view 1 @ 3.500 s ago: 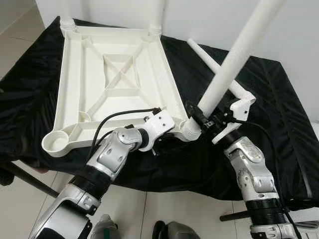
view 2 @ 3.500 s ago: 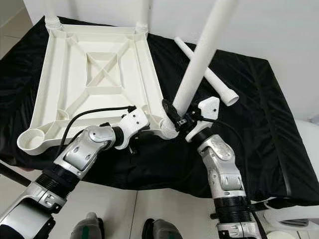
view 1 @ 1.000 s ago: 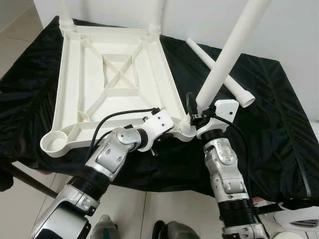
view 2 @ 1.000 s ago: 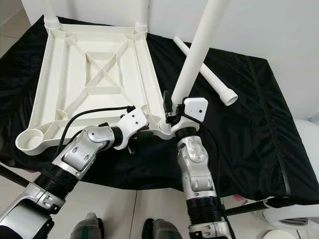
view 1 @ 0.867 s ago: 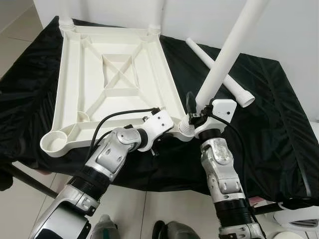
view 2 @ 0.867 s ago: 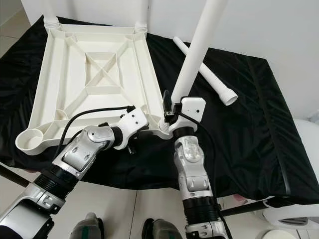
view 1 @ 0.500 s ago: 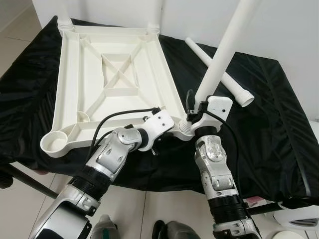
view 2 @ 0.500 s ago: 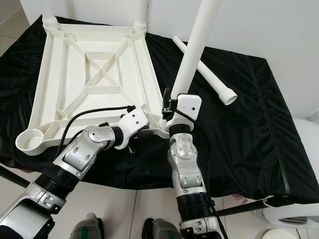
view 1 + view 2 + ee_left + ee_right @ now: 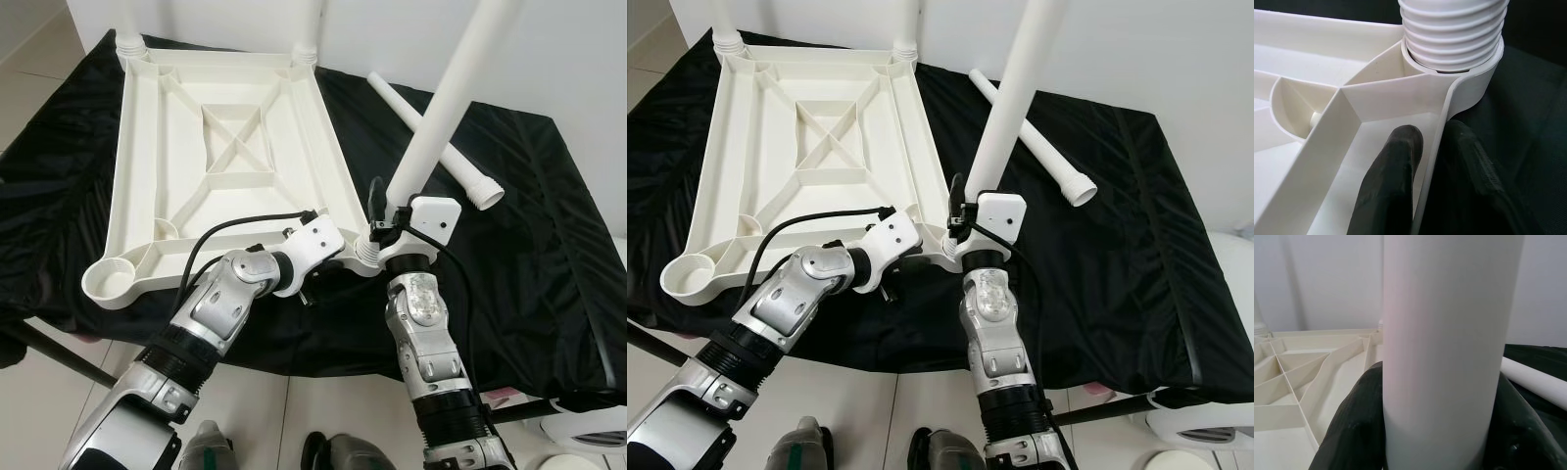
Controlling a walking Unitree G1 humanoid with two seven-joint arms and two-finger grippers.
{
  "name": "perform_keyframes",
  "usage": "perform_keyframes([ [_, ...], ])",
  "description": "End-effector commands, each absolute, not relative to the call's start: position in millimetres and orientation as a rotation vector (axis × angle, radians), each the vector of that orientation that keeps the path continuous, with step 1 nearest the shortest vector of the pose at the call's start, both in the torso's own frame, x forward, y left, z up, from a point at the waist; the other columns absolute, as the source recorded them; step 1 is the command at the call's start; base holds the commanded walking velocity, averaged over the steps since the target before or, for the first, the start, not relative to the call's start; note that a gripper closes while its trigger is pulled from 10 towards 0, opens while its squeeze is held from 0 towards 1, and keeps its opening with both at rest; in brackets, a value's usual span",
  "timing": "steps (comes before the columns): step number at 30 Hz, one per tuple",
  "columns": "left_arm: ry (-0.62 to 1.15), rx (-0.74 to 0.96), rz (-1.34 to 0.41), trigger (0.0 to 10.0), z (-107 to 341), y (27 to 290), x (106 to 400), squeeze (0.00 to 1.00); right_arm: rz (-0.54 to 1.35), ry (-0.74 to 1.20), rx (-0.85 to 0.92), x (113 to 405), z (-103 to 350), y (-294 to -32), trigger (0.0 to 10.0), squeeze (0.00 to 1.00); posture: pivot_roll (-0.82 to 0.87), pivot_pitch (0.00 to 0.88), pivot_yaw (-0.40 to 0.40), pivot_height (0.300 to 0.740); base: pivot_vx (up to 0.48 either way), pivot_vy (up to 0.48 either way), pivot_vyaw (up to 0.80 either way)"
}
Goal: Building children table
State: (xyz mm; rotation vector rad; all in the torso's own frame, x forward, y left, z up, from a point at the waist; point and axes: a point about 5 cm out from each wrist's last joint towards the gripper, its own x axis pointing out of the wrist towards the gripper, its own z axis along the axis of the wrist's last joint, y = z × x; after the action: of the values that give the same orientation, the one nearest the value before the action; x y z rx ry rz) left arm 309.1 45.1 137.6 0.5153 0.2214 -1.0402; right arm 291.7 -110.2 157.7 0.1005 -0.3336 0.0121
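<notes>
Lying upside down on a black cloth [image 9: 549,294], the white tabletop [image 9: 235,166] is seen in the left eye view with its ribbed underside up; its near rim is gripped by the left gripper [image 9: 315,262], and just beside that gripper a white leg [image 9: 431,137] is clasped near its base by the right gripper [image 9: 384,223], seated in the corner socket and leaning slightly. Beyond the right gripper a loose leg [image 9: 441,147] is laid flat on the cloth. In the left wrist view, the thin rim wall is pinched between the two black fingers [image 9: 1396,181], with the leg's ribbed end [image 9: 1452,34] seated in the socket just ahead. In the right wrist view, the leg's shaft [image 9: 1449,352] is squeezed on both sides by the fingers [image 9: 1356,431].
</notes>
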Motion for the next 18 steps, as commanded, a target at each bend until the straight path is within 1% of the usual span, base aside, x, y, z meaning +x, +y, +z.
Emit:
perform_keyframes([
  [1,0.204,0.542,-1.04,10.0,145.5,46.6,313.7,0.0,-0.084,-0.154,0.085,284.1,116.6,-132.0,10.0,0.0,0.06,0.104,-0.1,0.74,0.0,0.0,0.0],
  [5,0.201,0.543,-1.042,10.0,147.0,47.0,314.2,0.0,-0.018,-0.133,0.066,282.5,108.0,-144.2,10.0,0.0,0.05,0.108,-0.091,0.74,0.0,0.0,0.0],
  [9,0.201,0.545,-1.045,10.0,146.8,47.0,314.0,0.0,0.007,-0.12,0.047,283.0,104.2,-150.9,10.0,0.0,0.05,0.109,-0.089,0.74,0.0,0.0,0.0],
  [11,0.202,0.545,-1.047,10.0,146.8,46.5,313.9,0.0,0.055,-0.109,0.026,284.7,102.5,-157.1,10.0,0.0,0.05,0.11,-0.087,0.74,0.0,0.0,0.0],
  [13,0.202,0.545,-1.047,10.0,146.8,46.5,313.9,0.0,0.055,-0.109,0.026,284.7,102.5,-157.1,10.0,0.0,0.05,0.11,-0.087,0.74,0.0,0.0,0.0],
  [18,0.2,0.544,-1.048,10.0,147.1,45.8,314.3,0.0,0.181,-0.071,-0.004,291.9,100.6,-165.9,10.0,0.0,0.05,0.112,-0.09,0.74,0.0,0.0,0.0],
])
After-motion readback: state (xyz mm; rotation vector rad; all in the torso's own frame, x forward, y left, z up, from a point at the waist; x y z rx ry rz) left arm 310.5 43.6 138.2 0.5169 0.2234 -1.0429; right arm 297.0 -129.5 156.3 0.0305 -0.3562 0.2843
